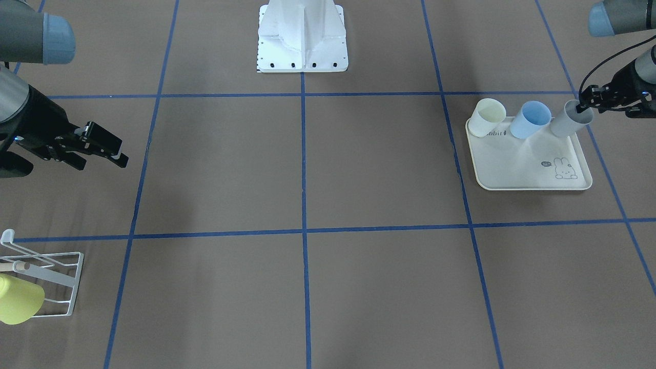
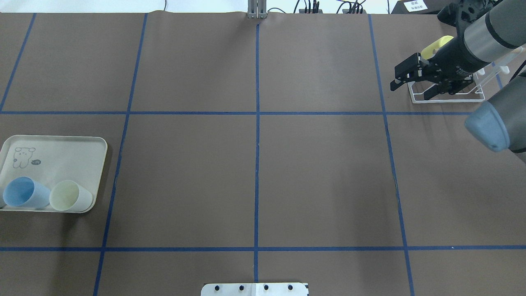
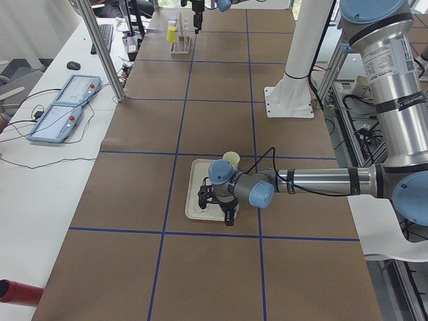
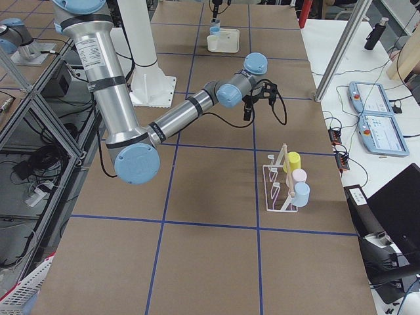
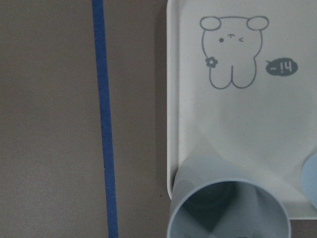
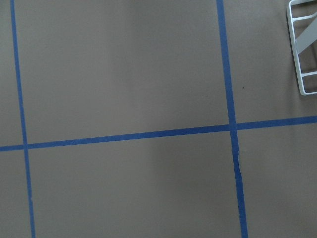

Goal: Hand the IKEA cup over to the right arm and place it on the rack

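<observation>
The left gripper [image 1: 586, 106] hangs over the back outer corner of the rabbit-print tray [image 1: 517, 169], its fingertips right at the rim of the grey cup [image 1: 566, 123]. Whether they pinch the cup's wall or only straddle it cannot be told from these views. The left wrist view shows the cup's open mouth, with no fingers in sight. The grey cup stands in that corner of the tray, its base on the tray floor. Just beside it along the tray's back edge stands a blue cup [image 1: 530, 119], then a cream cup [image 1: 486, 118] at the other back corner; the front half of the tray (the half with the rabbit drawing) is bare.

The right gripper [image 2: 395, 78] is well apart from the tray, at the opposite end of the brown table [image 1: 230, 179], held above it with its fingers spread and nothing between them. Farther still from the tray stands the white wire rack [image 1: 51, 274], carrying a yellow cup [image 1: 18, 306], a pink cup [image 4: 299, 176] and a light-blue cup [image 4: 302, 191].
</observation>
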You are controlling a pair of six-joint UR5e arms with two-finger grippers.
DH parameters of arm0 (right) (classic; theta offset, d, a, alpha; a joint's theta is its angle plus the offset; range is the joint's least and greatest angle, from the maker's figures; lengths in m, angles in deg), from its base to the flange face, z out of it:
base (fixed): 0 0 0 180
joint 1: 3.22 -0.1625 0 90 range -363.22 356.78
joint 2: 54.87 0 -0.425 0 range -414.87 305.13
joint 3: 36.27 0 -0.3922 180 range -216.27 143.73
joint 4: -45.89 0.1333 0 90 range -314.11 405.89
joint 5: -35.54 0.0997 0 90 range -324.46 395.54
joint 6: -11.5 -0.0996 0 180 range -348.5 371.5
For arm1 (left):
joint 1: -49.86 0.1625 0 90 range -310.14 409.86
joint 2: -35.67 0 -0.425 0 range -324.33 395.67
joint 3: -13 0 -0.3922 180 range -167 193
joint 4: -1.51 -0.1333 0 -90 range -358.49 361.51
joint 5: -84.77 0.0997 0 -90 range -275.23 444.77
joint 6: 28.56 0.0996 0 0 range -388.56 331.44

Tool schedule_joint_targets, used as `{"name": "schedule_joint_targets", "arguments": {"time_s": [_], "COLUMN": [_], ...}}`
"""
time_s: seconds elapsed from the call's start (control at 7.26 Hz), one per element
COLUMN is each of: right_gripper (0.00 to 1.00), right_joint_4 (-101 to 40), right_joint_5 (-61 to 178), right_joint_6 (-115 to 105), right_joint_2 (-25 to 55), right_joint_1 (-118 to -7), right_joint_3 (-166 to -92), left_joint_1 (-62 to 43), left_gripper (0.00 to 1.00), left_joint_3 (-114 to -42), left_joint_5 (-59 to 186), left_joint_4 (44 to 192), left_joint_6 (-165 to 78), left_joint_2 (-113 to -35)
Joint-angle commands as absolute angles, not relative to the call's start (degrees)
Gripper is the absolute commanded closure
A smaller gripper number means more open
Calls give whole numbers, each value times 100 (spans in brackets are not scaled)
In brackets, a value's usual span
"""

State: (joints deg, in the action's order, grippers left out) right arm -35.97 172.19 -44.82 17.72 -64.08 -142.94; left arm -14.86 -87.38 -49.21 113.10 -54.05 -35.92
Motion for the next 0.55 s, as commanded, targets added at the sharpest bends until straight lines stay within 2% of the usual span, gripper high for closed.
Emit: {"name": "schedule_joint_targets", "arguments": {"time_s": [0.0, 0.28, 0.41], "right_gripper": [1, 2, 2], "right_joint_4": [-3594, -3594, -3585], "right_joint_5": [17169, 17151, 17151], "right_joint_6": [-4554, -4572, -4728], "right_joint_2": [1738, 1695, 1625], "right_joint_1": [-6307, -6133, -6018], "right_joint_3": [-14297, -14297, -14289], "left_joint_1": [-1491, -1587, -1988], "left_gripper": [100, 100, 100], "left_joint_3": [-8554, -8936, -9035], "left_joint_5": [-5266, -5602, -5594], "left_joint_4": [11348, 11296, 11269], "left_joint_6": [-5405, -5387, -5396], "left_joint_2": [-3710, -3702, -3702]}}
